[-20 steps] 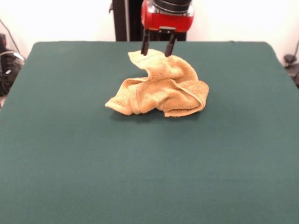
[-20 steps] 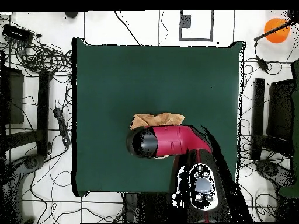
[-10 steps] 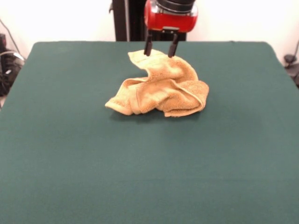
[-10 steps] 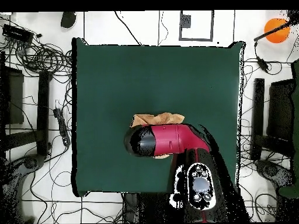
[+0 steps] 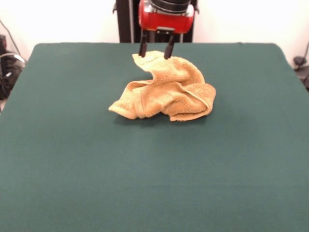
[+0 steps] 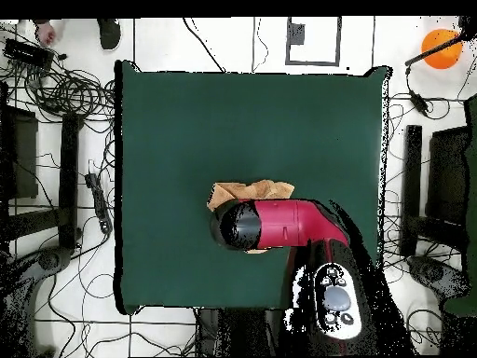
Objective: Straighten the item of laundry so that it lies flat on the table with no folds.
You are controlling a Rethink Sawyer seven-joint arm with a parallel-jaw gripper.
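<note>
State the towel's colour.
Golden orange, plain; the towel shows best in the front view.

Front view: the gripper [image 5: 155,50] has shifted toward the left of the frame compared with half a second ago, its dark fingers [image 5: 143,49] now above the towel's [image 5: 166,93] upper-left corner. Overhead view: the arm [image 6: 279,225] head has moved rightward in the frame. A person's hand [image 6: 44,33] has appeared at the upper left edge, beside a dark shoe [image 6: 109,34].

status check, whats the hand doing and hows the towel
Hand open, empty, fingers poised over towel's far edge. Towel crumpled in a heap mid-table, not flat. Nothing in the way.
</note>
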